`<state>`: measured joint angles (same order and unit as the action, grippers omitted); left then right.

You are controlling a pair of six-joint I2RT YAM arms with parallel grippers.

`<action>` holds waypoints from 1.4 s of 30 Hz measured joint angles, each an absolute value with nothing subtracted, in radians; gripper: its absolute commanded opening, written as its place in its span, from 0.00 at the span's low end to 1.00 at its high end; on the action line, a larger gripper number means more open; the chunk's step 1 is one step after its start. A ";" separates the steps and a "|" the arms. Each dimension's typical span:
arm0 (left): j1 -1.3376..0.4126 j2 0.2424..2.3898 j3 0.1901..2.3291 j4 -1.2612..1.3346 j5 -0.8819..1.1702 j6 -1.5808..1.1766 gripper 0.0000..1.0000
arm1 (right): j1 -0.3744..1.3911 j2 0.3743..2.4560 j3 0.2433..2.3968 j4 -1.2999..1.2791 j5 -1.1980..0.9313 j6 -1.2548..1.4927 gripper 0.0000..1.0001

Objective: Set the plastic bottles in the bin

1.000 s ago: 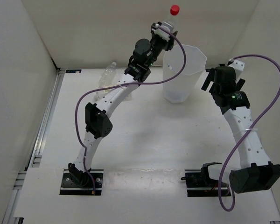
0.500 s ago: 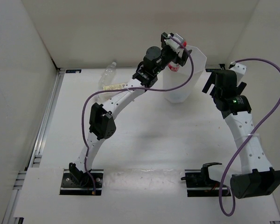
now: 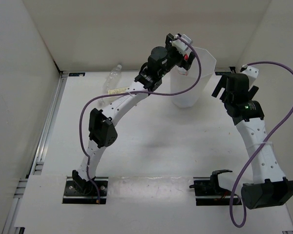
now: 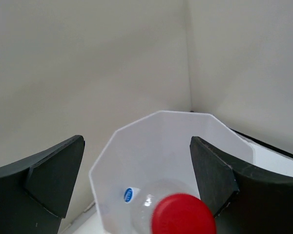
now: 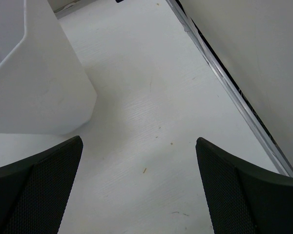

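The bin [image 3: 191, 78] stands at the back of the table, tall, translucent white and faceted. My left gripper [image 3: 182, 48] hovers over its near rim, open. In the left wrist view the red-capped bottle [image 4: 181, 215] points cap-up inside the bin [image 4: 151, 146], loose between the wide-apart fingers of my left gripper [image 4: 136, 141]. A blue-marked piece [image 4: 128, 194] lies deeper in the bin. A clear bottle [image 3: 115, 74] and a yellowish label [image 3: 118, 90] lie at the back left, partly hidden by the left arm. My right gripper [image 3: 219, 82] is open to the right of the bin, with nothing in it.
White walls enclose the table at the back and both sides. A metal rail [image 3: 49, 122] runs along the left edge. The right wrist view shows my right gripper [image 5: 139, 141] over bare tabletop, the bin's outer wall [image 5: 34, 87] and the right-hand rail [image 5: 224, 83].
My left gripper carried the red-capped bottle from above the bin's left side to over the rim and opened. The bottle has dropped into the bin. The right arm barely moved.
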<state>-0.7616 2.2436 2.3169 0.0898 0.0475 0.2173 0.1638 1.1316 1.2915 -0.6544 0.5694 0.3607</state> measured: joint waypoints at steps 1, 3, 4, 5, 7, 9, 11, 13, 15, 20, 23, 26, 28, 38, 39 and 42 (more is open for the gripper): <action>-0.762 2.228 2.314 0.086 0.039 0.222 1.00 | 0.164 1.129 1.291 -0.654 0.567 0.361 1.00; -0.761 2.200 2.313 0.082 0.020 0.236 1.00 | 0.164 1.122 1.292 -0.654 0.556 0.364 1.00; -0.762 2.184 2.313 0.082 0.011 0.241 1.00 | 0.164 1.121 1.292 -0.655 0.547 0.367 1.00; -0.762 2.167 2.313 0.081 0.001 0.248 1.00 | 0.164 1.119 1.292 -0.656 0.541 0.368 1.00; -0.762 2.132 2.313 0.079 -0.020 0.268 1.00 | 0.164 1.118 1.292 -0.657 0.527 0.375 1.00; -0.761 2.094 2.313 0.079 -0.046 0.288 1.00 | 0.164 1.118 1.292 -0.657 0.513 0.379 1.00; -0.758 2.046 2.297 0.078 -0.073 0.306 1.00 | 0.166 1.118 1.292 -0.657 0.503 0.383 1.00; -0.746 1.991 2.267 0.070 -0.096 0.314 1.00 | 0.171 1.117 1.292 -0.657 0.493 0.385 1.00; -0.715 1.925 2.226 0.044 -0.117 0.310 1.00 | 0.175 1.113 1.292 -0.660 0.486 0.384 1.00; -0.474 1.753 2.088 -0.071 -0.072 0.281 1.00 | 0.184 1.105 1.292 -0.665 0.455 0.348 1.00; -0.308 1.678 1.995 -0.228 0.033 0.406 1.00 | 0.186 1.105 1.292 -0.666 0.439 0.320 1.00; -0.274 1.700 1.992 -0.482 0.092 0.647 1.00 | 0.187 1.107 1.292 -0.667 0.424 0.299 1.00; -0.290 1.784 2.024 -0.668 0.103 0.802 1.00 | 0.187 1.118 1.292 -0.668 0.407 0.290 1.00; -0.279 2.279 2.160 -1.034 0.147 1.155 1.00 | 0.227 1.239 1.293 -0.684 0.339 0.262 0.99; -0.281 2.279 2.152 -1.052 0.148 1.177 1.00 | 0.233 1.244 1.293 -0.684 0.335 0.257 0.99; -0.301 2.272 2.134 -1.085 0.147 1.226 1.00 | 0.246 1.257 1.293 -0.686 0.327 0.249 0.99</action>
<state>-0.3012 2.2719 2.1342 -1.0851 0.1474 1.2259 0.2459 1.2572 1.2926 -0.6865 0.3275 0.2485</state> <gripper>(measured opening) 1.000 0.990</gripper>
